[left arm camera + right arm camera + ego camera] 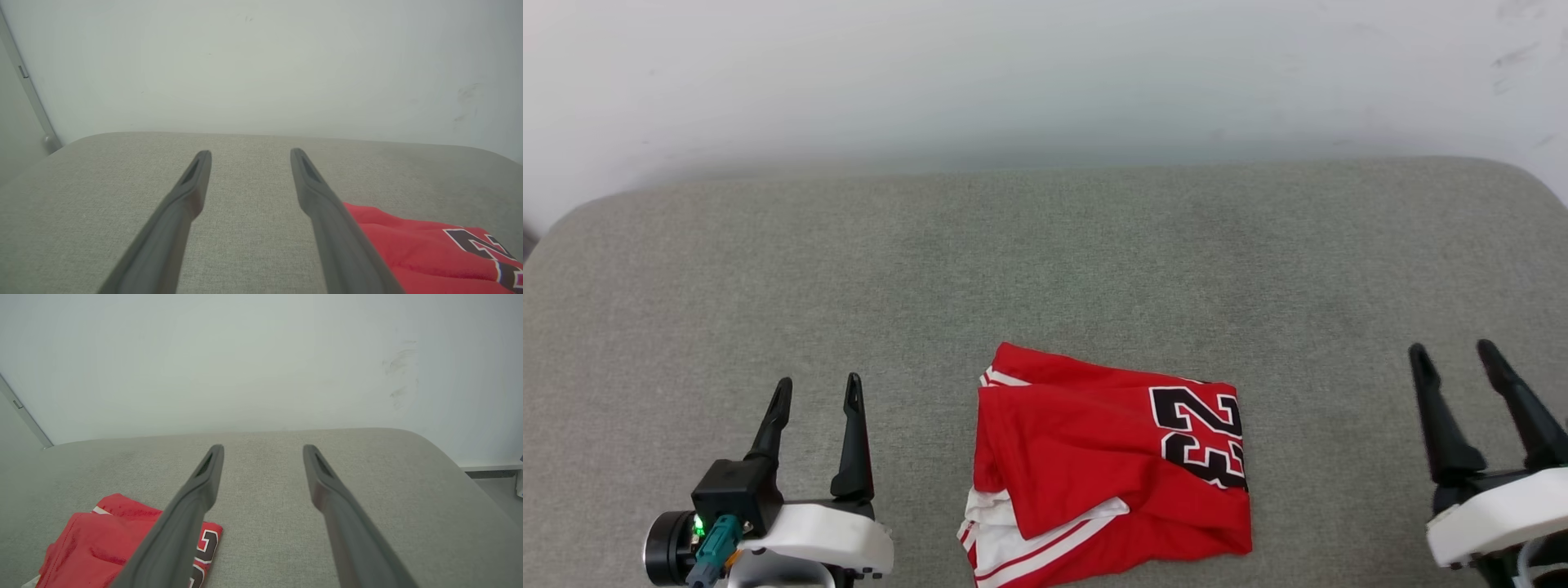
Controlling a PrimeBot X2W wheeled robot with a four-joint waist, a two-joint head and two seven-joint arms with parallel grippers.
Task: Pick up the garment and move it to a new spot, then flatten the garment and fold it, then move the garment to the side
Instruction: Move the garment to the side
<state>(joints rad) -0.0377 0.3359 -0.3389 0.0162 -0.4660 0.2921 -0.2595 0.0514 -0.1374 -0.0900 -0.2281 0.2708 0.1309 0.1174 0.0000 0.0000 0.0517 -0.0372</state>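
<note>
The garment (1107, 465) was seen lying on the grey padded top (1045, 269), at the near edge and about in the middle. It was not spread out. It was bunched and folded over itself, with the black number (1201, 433) on its right side and a white sleeve with red stripes (1021, 539) poking out at its near left corner.

The left gripper (818, 380) was seen to the left of the garment and the right gripper (1452, 347) well off to the right. Both were kept apart from the cloth, and the left one was a bit closer. The jaws of both were held wide, and nothing was held in them.

The garment was judged to be soft, thin and light. It could not be broken, but it would likely be floppy. If it were lifted by one spot, the rest would probably hang down and the folds would fall open. The smooth cloth might also slip out of a loose pinch.

A good hold was thought to be on an edge or a thick fold, where the cloth is doubled up. The far red edge looked easy to reach. Two holds, one near the left end and one near the right end, were judged better than one, so that the cloth could be kept from sagging in a lump.
</note>
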